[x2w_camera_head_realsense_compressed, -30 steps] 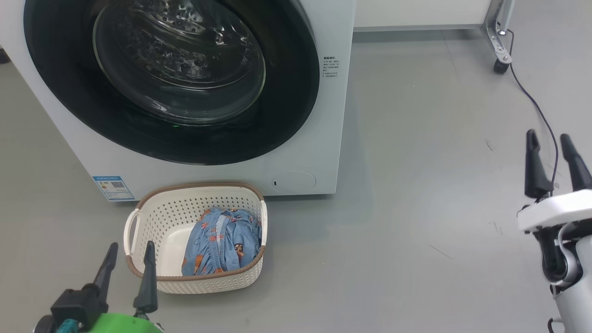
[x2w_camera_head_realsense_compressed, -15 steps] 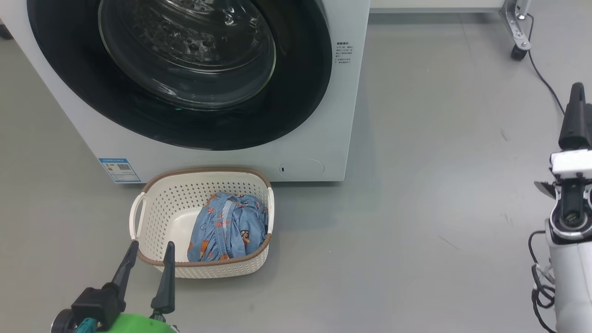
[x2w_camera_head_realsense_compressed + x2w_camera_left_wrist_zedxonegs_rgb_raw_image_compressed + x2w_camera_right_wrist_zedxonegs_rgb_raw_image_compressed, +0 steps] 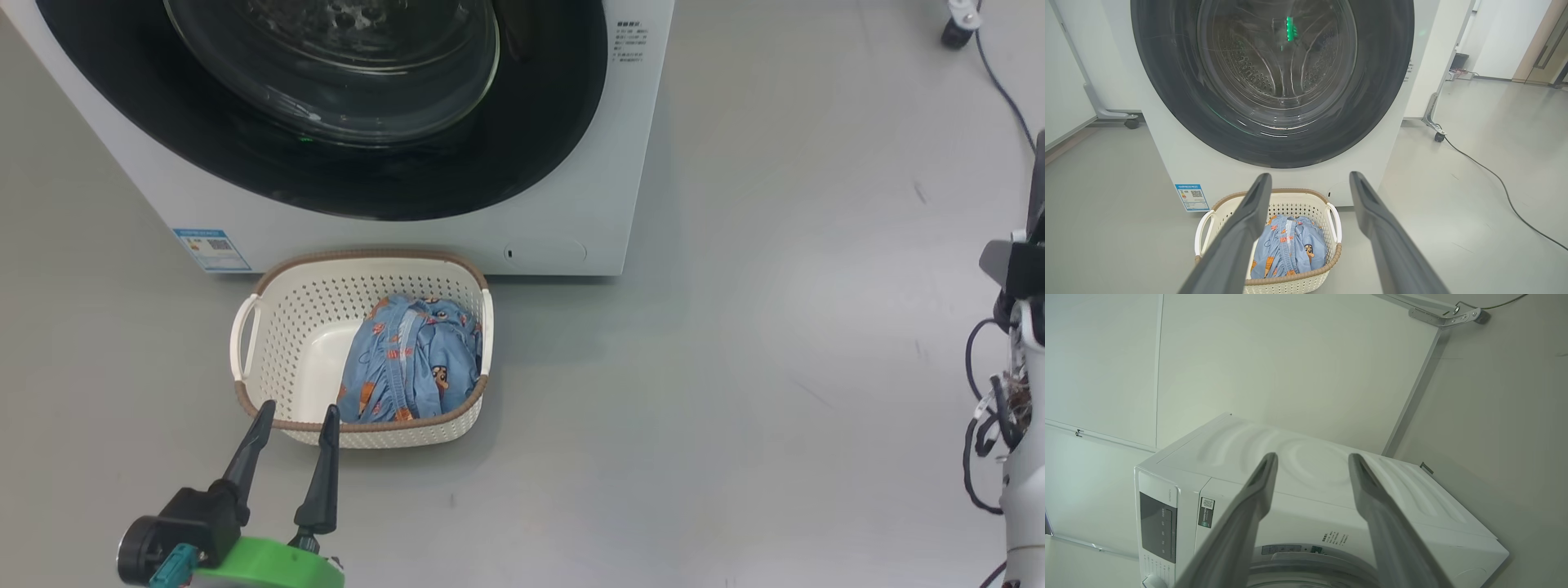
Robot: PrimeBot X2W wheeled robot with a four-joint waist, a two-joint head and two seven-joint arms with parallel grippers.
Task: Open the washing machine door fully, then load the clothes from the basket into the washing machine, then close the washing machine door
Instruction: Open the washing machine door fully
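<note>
The white washing machine (image 3: pixel 641 171) fills the top of the head view. Its door (image 3: pixel 563 122), black-rimmed with a glass bowl, lies shut flat against the front. On the floor right before it stands the cream basket (image 3: pixel 269 327), and the light blue printed clothes (image 3: pixel 412 367) are bunched in its right half. My left gripper (image 3: pixel 298 411) is open and empty at the basket's near rim, its fingers pointing at the machine. The left wrist view has the left gripper (image 3: pixel 1309 179) short of the clothes (image 3: pixel 1290 249). My right gripper (image 3: pixel 1312 457) is open and empty, raised and aimed at the washing machine (image 3: pixel 1331 477) top.
My right arm (image 3: pixel 1020 269) stands at the right edge of the head view, with loose cables hanging from it. A black cable (image 3: pixel 1000 90) runs over the grey floor to a wheeled metal frame (image 3: pixel 1433 118) right of the machine. A blue label (image 3: pixel 211 247) marks the machine's lower left.
The head camera has tilted down and shifted. My right gripper has turned and moved, its fingers leaving the head view at the right edge. The left gripper has edged toward the basket's rim.
</note>
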